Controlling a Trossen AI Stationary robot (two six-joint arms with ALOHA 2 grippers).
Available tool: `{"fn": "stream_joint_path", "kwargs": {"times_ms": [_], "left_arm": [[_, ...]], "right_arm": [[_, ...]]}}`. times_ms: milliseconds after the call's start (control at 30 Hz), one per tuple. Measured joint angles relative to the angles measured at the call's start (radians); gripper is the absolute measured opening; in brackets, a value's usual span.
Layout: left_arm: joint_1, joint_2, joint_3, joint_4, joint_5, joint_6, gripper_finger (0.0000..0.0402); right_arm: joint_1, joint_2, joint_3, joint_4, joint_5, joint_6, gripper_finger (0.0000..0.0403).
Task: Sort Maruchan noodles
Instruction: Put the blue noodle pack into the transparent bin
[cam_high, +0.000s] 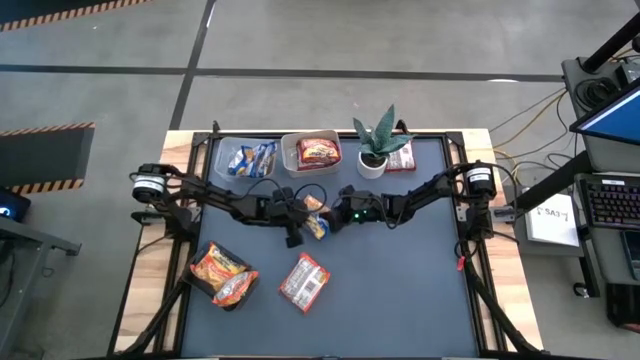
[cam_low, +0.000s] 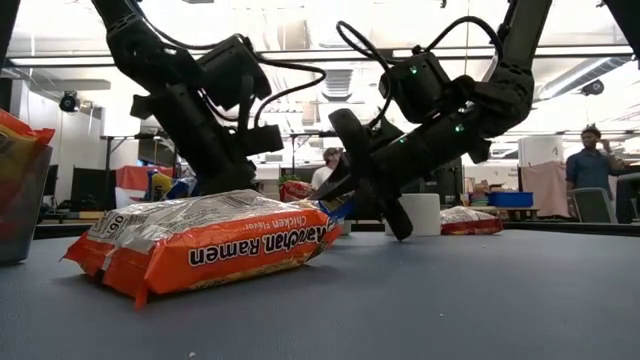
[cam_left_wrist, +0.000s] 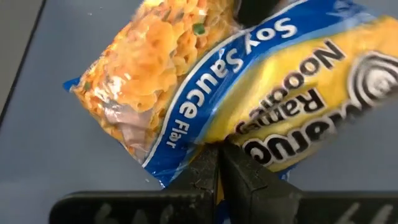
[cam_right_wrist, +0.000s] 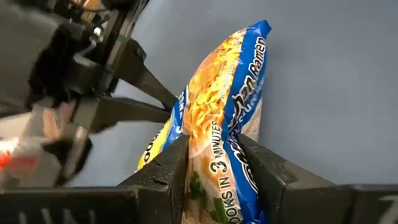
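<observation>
Both grippers meet over the middle of the dark grey pad (cam_high: 400, 290), just in front of the potted plant (cam_high: 378, 143). Between them is a blue-and-yellow noodle packet (cam_high: 317, 222), lifted off the pad and held on edge. The left gripper (cam_left_wrist: 219, 163) is clenched on one corner seam of this packet, its two fingers pressed together with the blue edge pinched between them. The right gripper (cam_right_wrist: 214, 162) grasps the opposite end, its fingers (cam_right_wrist: 171, 168) squeezing the packet's sides so the wrapper bulges between them. In the right wrist view the left gripper shows just beyond the packet, its tips at the far edge.

Behind the grippers, to the left of the plant, stand two clear tubs: the left tub (cam_high: 222, 160) holds blue-yellow packets, and the tub next to the plant (cam_high: 290, 152) holds a dark red one. Another red-and-white packet (cam_high: 402, 157) lies just right of the plant. Well in front of the plant, on the pad's left side, lie two orange packets (cam_high: 224, 274) overlapping each other, and beside them a red-and-white packet (cam_high: 303, 282). In the low view an orange packet (cam_low: 205, 243) fills the foreground.
</observation>
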Motion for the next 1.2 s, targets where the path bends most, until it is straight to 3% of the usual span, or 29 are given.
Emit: {"fn": "stream_joint_path", "kwargs": {"times_ms": [300,467,567,700,833,1033,1200], "left_arm": [[0.000,-0.235,-0.017,-0.083,0.055,0.104,0.0000],[0.001,-0.399,-0.093,0.012,0.072,0.119,0.0001],[0.011,-0.485,-0.175,0.106,0.160,0.097,0.0015],[0.019,-0.560,-0.278,0.229,0.212,0.003,0.0059],[0.029,-0.574,-0.348,0.332,0.206,-0.071,0.0125],[0.030,-0.504,-0.395,0.450,0.106,-0.045,0.0231],[0.037,-0.430,-0.406,0.488,0.104,-0.033,0.0269]], "right_arm": [[0.007,-0.039,0.000,0.000,0.019,-0.268,0.0116],[0.043,-0.042,0.000,0.000,0.035,-0.516,0.0116],[0.084,-0.043,0.000,-0.006,0.104,-0.683,0.0116],[0.138,-0.043,0.000,-0.002,0.226,-0.855,0.0116],[0.155,-0.045,0.010,0.000,0.241,-0.927,0.0116],[0.163,-0.046,0.031,0.000,0.245,-1.019,0.0116],[0.168,-0.046,0.046,-0.001,0.245,-1.073,0.0116]]}}
